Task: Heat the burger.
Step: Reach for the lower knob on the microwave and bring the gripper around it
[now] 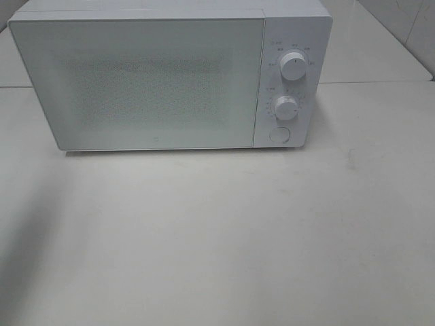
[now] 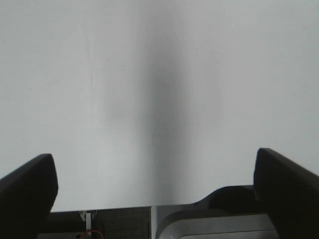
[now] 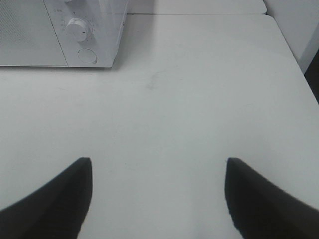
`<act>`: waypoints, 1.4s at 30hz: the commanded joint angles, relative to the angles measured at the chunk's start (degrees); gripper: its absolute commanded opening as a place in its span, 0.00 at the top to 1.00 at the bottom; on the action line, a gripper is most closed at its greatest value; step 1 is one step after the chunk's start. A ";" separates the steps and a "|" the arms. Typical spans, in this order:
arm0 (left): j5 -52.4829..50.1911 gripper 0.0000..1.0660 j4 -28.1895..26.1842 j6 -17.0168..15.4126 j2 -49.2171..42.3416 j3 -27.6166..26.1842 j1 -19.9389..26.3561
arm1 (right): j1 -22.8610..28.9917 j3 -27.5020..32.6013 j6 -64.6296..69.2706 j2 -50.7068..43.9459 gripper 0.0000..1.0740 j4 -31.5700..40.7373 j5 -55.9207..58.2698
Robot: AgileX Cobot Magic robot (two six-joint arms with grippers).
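High view only, far left: door of white microwave point(image 1: 156, 81) shut, frosted panel, nothing readable through it. Right of door, on control strip: upper knob point(image 1: 293, 66), below it lower knob point(image 1: 285, 107), below that round button point(image 1: 279, 134). In front, bare pale table point(image 1: 217, 238), with a soft shadow across its left front. No arm in this view.

Left wrist view only: left gripper point(image 2: 153, 167) with dark fingers point(image 2: 27, 191) spread wide apart, holding nothing, over plain white surface with a grey shadow band down the middle. Table edge and a grey curved part point(image 2: 214, 221) under it, near the camera.

Right wrist view only: right gripper point(image 3: 158, 167) likewise spread wide, nothing between its fingers, over the table well in front of the microwave's right corner. Lower knob and button visible here too, from the side. Faint scuff point(image 3: 155, 79) on the tabletop between gripper and microwave.

Burger not visible in any of the three views; cannot tell where it sits, which way it faces, or its axis.
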 commanded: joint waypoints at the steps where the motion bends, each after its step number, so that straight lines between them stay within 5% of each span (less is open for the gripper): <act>1: -0.17 0.06 0.80 0.23 -5.96 7.73 3.21 | -0.17 0.11 -0.63 -1.49 0.32 -0.06 -0.74; 18: -1.66 0.06 2.46 0.00 -33.80 28.02 3.67 | -0.17 0.11 -0.63 -1.49 0.32 -0.06 -0.74; 29: -3.55 0.06 2.46 -0.17 -53.23 28.99 3.67 | -0.17 0.11 -0.63 -1.49 0.32 -0.06 -0.74; 42: -6.93 0.06 1.89 0.17 -64.92 31.05 3.67 | -0.17 0.11 -0.63 -1.49 0.32 -0.06 -0.74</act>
